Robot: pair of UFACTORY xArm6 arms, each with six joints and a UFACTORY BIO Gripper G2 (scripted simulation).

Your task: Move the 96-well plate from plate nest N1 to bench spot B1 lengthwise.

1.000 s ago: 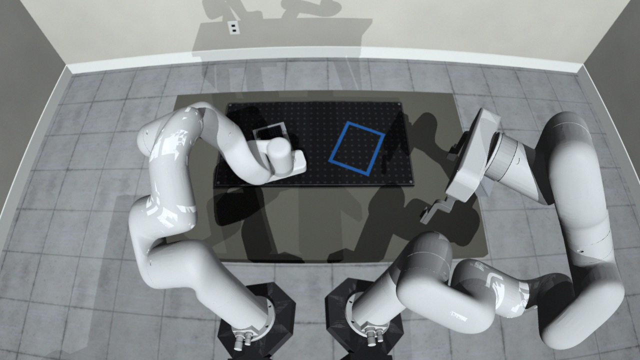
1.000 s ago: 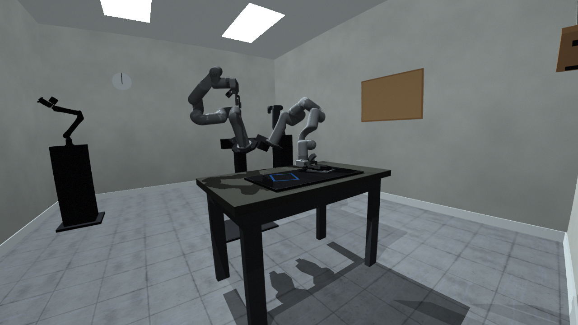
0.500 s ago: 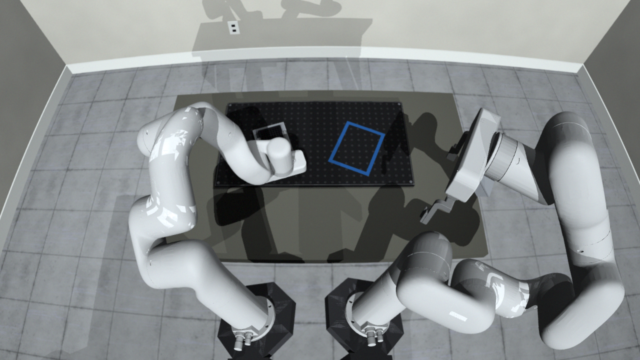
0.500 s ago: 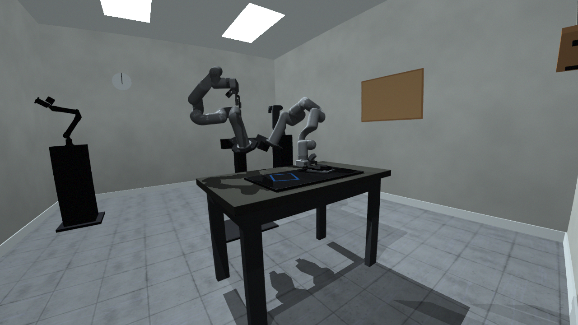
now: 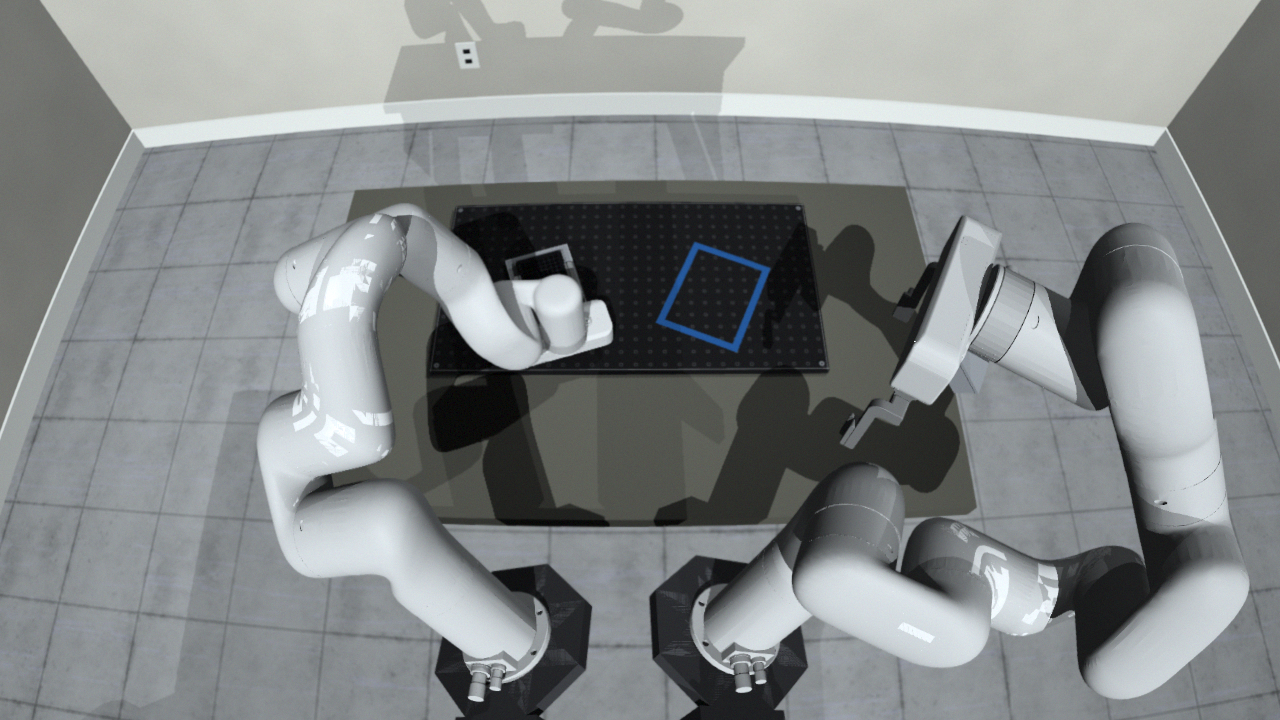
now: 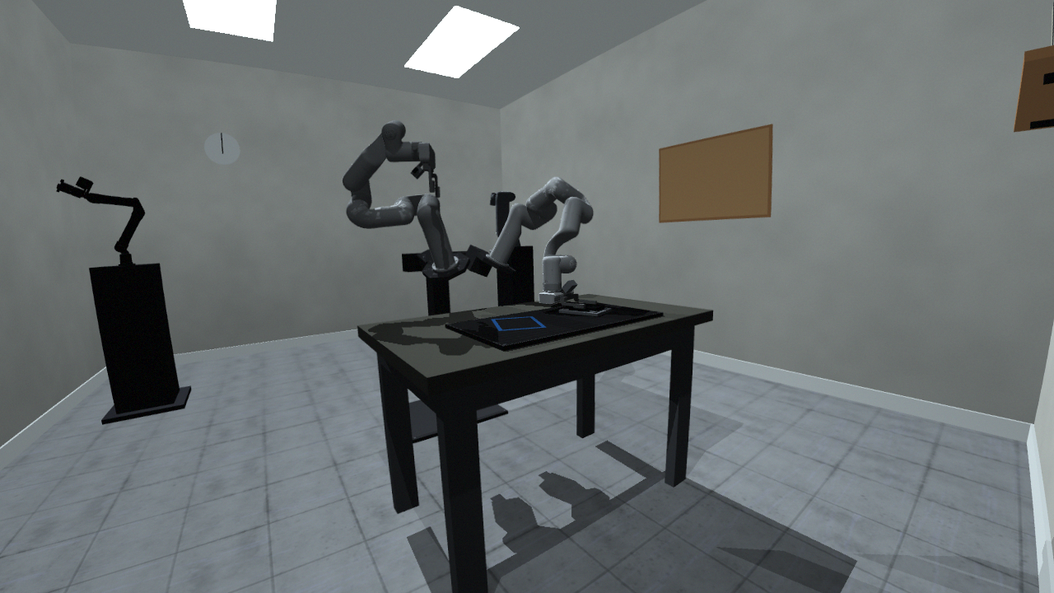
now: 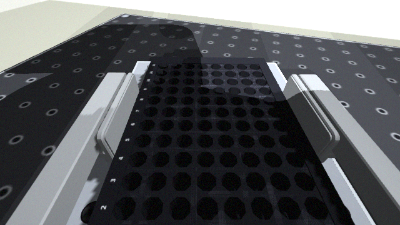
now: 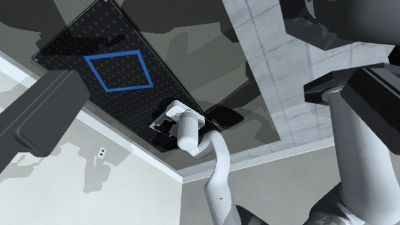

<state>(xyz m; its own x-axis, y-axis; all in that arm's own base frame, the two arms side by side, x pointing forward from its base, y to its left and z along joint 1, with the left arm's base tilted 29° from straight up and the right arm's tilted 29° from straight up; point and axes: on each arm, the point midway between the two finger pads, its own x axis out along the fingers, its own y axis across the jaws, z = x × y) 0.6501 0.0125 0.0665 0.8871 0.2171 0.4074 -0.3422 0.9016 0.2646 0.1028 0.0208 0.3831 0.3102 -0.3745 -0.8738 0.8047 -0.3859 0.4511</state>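
96-well plate (image 5: 540, 264) (image 6: 585, 304) (image 7: 203, 125) (image 8: 165, 126) in nest N1 (image 5: 567, 249) (image 6: 585, 314) (image 7: 347, 187) (image 8: 152, 126), on the perforated board (image 5: 626, 232) (image 6: 468, 334) (image 7: 231, 45) (image 8: 119, 103); left gripper (image 5: 597, 326) (image 6: 551, 297) (image 7: 212, 76) (image 8: 175, 109) closed on its long sides, pads against both; blue taped outline (image 5: 698, 335) (image 6: 523, 328) (image 8: 129, 88) well apart, without plate; right gripper (image 5: 877, 368) (image 6: 435, 184) (image 8: 212, 81) raised, fully open, holding nothing.

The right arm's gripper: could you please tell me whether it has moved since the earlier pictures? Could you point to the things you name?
No; in the top view the right gripper (image 5: 872, 368) (image 8: 215, 103) sits the same way beside the blue outline (image 5: 751, 308) (image 8: 145, 69).
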